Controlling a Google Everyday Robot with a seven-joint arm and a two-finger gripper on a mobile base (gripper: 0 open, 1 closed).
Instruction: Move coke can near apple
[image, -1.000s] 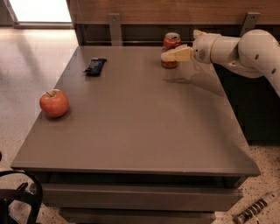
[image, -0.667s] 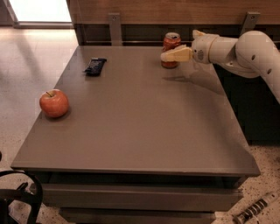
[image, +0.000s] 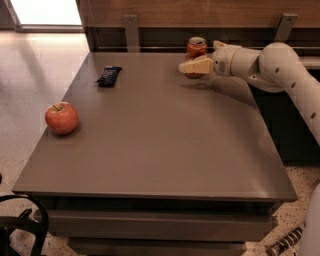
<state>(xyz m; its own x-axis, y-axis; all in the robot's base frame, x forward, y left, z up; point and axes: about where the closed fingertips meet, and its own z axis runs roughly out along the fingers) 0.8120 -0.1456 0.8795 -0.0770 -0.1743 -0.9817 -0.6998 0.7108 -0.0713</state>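
The coke can (image: 196, 48), orange-red with a silver top, is at the far edge of the table, right of centre. My gripper (image: 193, 60) reaches in from the right and is starting to close on the can. One cream finger (image: 196, 66) crosses the can's front and the other is mostly hidden behind it. The can's base touches the table. The apple (image: 61, 118), red-orange with a short stem, sits near the table's left edge, far from the can.
A flat dark snack wrapper (image: 108, 75) lies at the table's far left. The grey table (image: 165, 150) backs onto a wooden wall with metal brackets (image: 131, 30). My white arm (image: 280, 70) spans the far right corner. A dark wheeled object (image: 20, 225) stands at the lower left.
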